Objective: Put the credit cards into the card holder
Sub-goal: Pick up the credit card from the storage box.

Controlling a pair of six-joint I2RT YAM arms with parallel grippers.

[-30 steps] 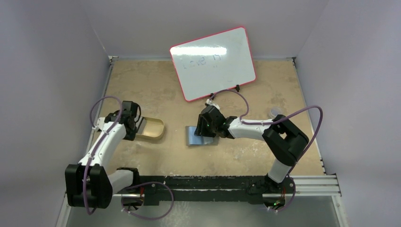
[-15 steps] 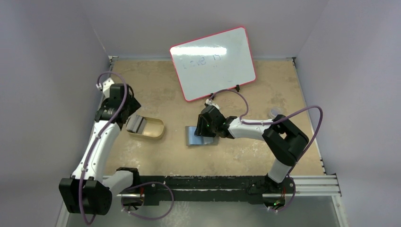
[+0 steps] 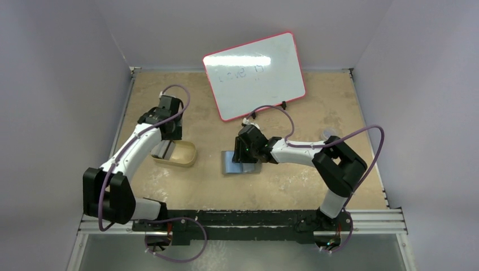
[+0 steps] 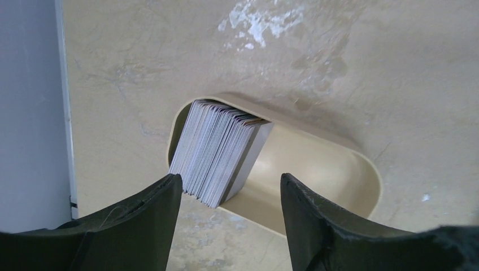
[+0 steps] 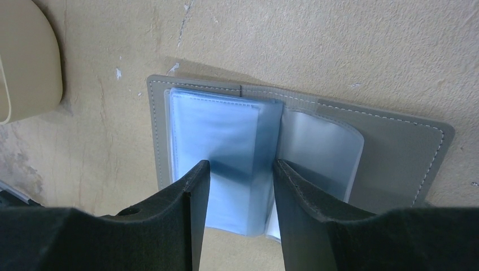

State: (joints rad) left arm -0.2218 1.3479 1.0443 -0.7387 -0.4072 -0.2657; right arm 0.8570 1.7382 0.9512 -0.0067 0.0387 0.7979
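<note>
Left gripper (image 4: 230, 179): you have it spread wide and empty, above the cards.
Credit cards (image 4: 217, 149): stacked on edge in the gold tin (image 4: 316, 164), near the table's left edge; seemingly none filed yet.
Card holder (image 5: 395, 147): lies open mid-table.
Right gripper (image 5: 240, 165): fingers apart over its blue sleeves.
Table (image 3: 197, 101): scuffed tan, with a whiteboard (image 3: 254, 76) at the far edge and grey walls.
</note>
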